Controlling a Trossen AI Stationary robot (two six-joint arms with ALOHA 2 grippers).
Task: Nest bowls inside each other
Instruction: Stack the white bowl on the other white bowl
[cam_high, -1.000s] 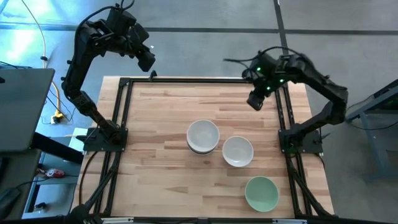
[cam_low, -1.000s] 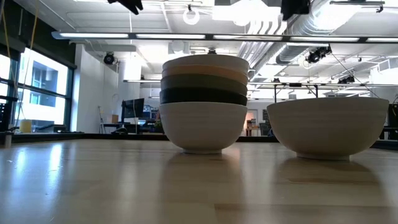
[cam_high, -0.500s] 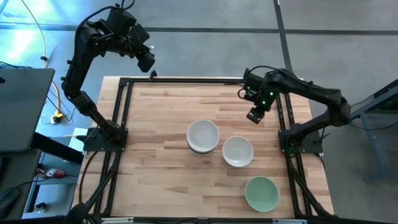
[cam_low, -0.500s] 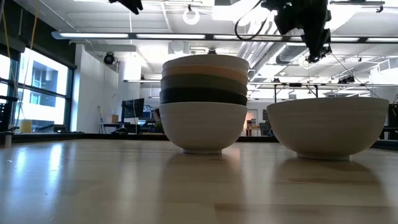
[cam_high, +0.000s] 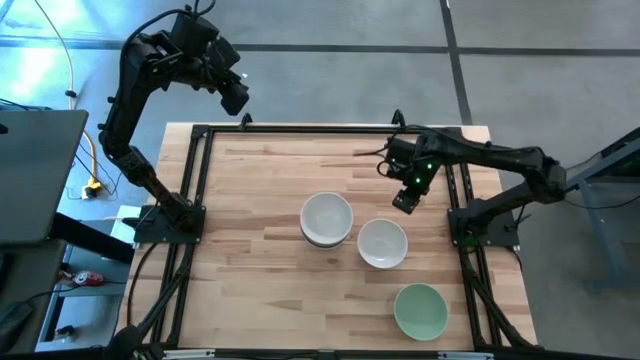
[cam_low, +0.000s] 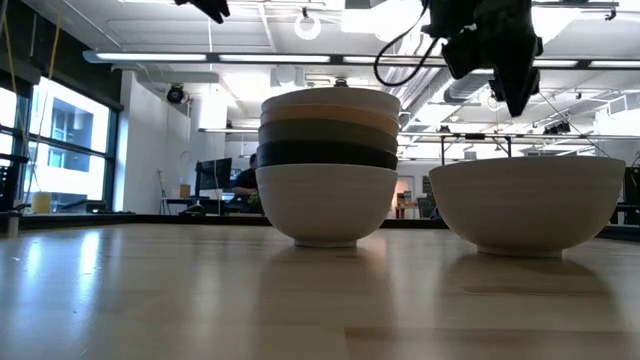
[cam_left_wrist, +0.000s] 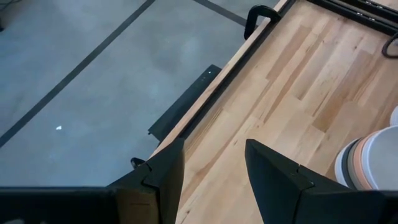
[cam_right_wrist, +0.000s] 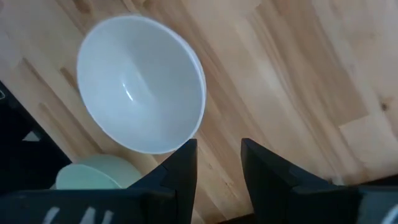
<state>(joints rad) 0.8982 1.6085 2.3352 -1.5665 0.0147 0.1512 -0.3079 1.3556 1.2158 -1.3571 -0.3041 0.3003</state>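
A stack of nested bowls stands mid-table; in the low view the stack shows a white bowl at the bottom, then black, olive-grey and peach-orange layers, with a white one on top. A single white bowl rests on its base to the stack's right, also seen as a white bowl in the right wrist view. A pale green bowl sits near the table's near right corner. My right gripper hovers open just beyond the single white bowl. My left gripper is open, raised over the far left corner.
A black metal frame borders the table on the far, left and right sides. Bare wood lies left of the stack and toward the near edge. The room beyond shows ceiling lights and windows in the low view.
My right gripper has moved from the far right of the table toward the near edge and down, closing in on the single white bowl. The bowls have stayed in place.
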